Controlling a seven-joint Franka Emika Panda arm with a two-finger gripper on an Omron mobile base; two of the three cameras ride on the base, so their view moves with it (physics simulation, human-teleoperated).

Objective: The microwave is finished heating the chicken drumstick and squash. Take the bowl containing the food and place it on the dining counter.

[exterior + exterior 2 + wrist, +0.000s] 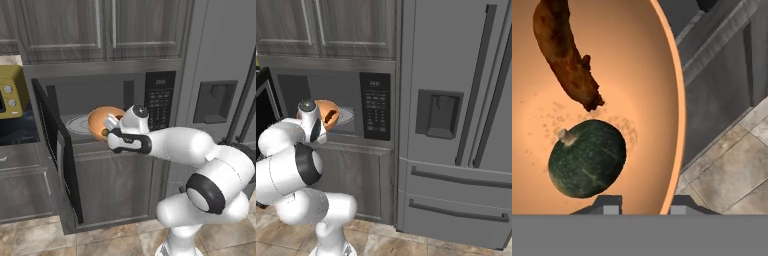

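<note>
1. Round, smooth, orange-tan bowl (637, 75), with a thin lighter rim running from 12 o'clock down to 6 o'clock in the hand view; inside surface plain, with faint speckles near the middle.
2. In the bowl, at about 11 o'clock in the hand view: the chicken drumstick (564, 55), long, dark reddish-brown, rough at its lower end.
3. Just below it, at about 7 o'clock: the squash (587, 157), dark green, rounded, with pale faint ribs and a small tan stem stub; close to the drumstick's tip, touching or not cannot be told.
4. Grasping the bowl at its rim: the gripper (644, 205), with one fingertip inside the wall and the other outside it, at 6 o'clock in the hand view.
5. Seen in the left base view: bowl (102, 120) tilted, held at the front of the open microwave (100, 100), partly over the round white turntable (77, 125), the gripper (111, 127) at its 4 o'clock side.
6. Microwave door (55, 150) swung open to 9 o'clock; black button panel (159, 100) at 3 o'clock of the cavity.
7. In the right base view: bowl (327, 114) just behind the white wrist, in front of the grey cavity.
8. Grey fridge (456, 125) at 3 o'clock of the microwave; yellow toaster oven (11, 92) at 9 o'clock in the left base view.
</note>
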